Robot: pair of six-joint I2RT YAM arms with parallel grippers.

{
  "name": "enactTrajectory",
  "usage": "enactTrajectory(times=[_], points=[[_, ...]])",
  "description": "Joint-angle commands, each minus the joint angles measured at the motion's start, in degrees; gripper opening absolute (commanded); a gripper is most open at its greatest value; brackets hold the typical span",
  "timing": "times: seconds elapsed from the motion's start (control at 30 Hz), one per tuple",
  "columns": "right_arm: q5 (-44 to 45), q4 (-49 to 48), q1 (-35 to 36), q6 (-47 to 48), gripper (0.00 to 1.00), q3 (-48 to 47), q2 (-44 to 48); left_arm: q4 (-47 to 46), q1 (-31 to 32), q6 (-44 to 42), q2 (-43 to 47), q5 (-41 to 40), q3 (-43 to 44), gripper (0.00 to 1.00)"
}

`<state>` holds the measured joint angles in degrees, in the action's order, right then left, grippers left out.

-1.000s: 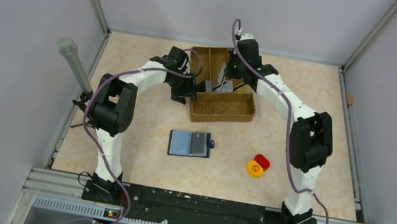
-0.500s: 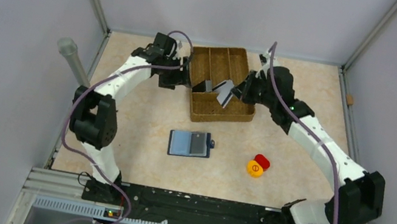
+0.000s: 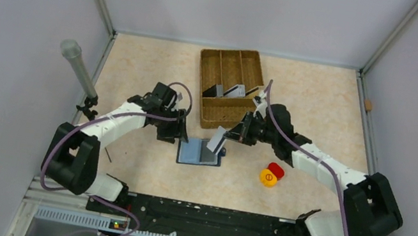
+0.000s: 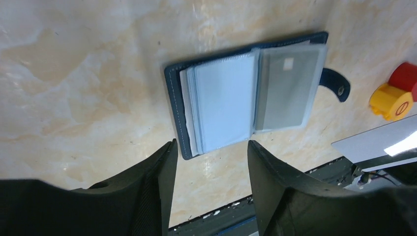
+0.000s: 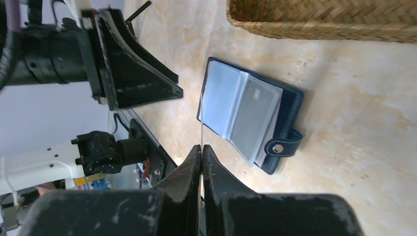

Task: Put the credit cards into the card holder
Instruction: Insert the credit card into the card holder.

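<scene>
The card holder [image 3: 200, 153] lies open on the table, navy outside with pale sleeves. A grey credit card [image 4: 287, 86] sits in its right-hand sleeve. My right gripper [image 3: 224, 136] is shut on another grey credit card [image 3: 215, 140], held on edge just above the holder's right half; in the right wrist view this credit card [image 5: 202, 118] shows as a thin line running out from the closed right gripper [image 5: 202, 147]. My left gripper [image 4: 211, 143] hovers open and empty at the holder's left edge. More grey cards [image 3: 219, 91] stand in the woven tray [image 3: 244, 118].
Red [image 3: 276, 169] and yellow [image 3: 268, 178] round pieces lie to the right of the holder. The brown woven tray stands just behind both grippers. A grey cylinder on a post [image 3: 76, 65] rises at the table's left edge.
Both arms have come forward from the tray to the card holder. The right gripper carried a grey card out of the tray. The left gripper moved from the tray's left side to the holder's left.
</scene>
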<state>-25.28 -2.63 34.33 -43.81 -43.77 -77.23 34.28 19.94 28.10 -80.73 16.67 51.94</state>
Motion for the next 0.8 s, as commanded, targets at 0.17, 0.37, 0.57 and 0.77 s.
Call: enactTrajectory(times=[0.17, 0.37, 0.57, 0.77], points=[[-2.15, -13.33, 4.23, -4.50, 0.00, -0.86, -8.30, -5.66, 2.33, 1.53, 1.96, 1.49, -4.69, 0.54], [-1.05, -14.75, 4.87, -4.93, 0.00, -0.48, -11.94, -4.61, 2.63, 0.88, 1.78, -2.35, -5.81, 0.53], [-0.38, -15.47, 4.96, -4.92, 0.00, -0.10, -14.08, -4.69, 2.71, 0.38, 0.90, -2.92, -6.98, 0.53], [0.36, -15.40, 4.96, -4.74, 0.00, 0.15, -15.57, -5.08, 2.82, 0.30, 0.14, -2.52, -7.35, 0.53]])
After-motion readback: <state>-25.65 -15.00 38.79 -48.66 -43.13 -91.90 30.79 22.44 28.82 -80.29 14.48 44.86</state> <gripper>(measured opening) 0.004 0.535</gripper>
